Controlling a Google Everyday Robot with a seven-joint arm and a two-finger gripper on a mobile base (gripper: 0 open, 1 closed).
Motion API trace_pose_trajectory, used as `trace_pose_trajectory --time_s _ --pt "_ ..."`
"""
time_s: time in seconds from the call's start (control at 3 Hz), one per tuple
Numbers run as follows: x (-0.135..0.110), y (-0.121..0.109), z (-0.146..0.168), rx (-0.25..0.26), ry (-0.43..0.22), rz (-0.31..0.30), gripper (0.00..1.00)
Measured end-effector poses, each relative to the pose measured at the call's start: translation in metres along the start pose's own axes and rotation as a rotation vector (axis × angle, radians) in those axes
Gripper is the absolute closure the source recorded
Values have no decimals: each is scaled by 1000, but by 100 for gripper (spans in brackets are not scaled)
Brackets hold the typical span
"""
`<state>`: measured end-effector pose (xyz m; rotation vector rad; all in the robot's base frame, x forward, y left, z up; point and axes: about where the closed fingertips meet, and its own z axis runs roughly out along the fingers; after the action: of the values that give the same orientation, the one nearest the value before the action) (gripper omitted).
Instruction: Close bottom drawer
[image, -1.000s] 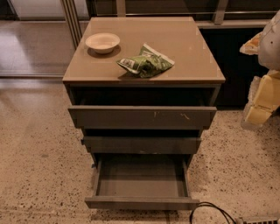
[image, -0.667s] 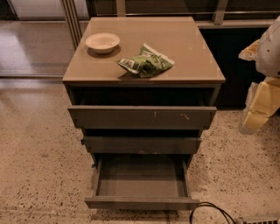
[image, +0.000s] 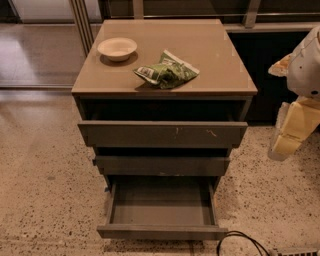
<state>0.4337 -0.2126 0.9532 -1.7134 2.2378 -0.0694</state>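
The bottom drawer (image: 161, 231) is the lowest of three dark grey-brown drawers in the cabinet. It is pulled far out, showing an empty shallow tray. The middle drawer (image: 162, 165) and the wide top drawer (image: 162, 134) with pale scratches stick out a little. My gripper (image: 290, 132), pale yellow under a white arm (image: 309, 62), hangs at the right edge of the camera view. It is to the right of the cabinet, higher than the top drawer and well apart from the bottom drawer.
On the cabinet top (image: 220, 55) stand a pale bowl (image: 117, 48) and a green snack bag (image: 167, 71). A black cable (image: 240, 241) loops on the speckled floor by the bottom drawer's right corner. Dark panels run behind the cabinet.
My gripper has dropped slightly at the right edge. The drawers have not moved.
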Motion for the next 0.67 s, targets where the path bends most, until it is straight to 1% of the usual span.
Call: trace_pose_trajectory --time_s 0.33,0.67 --pt "-2 15 20 -26 -5 -6 0" --pt "-1 42 57 -41 -31 11 0"
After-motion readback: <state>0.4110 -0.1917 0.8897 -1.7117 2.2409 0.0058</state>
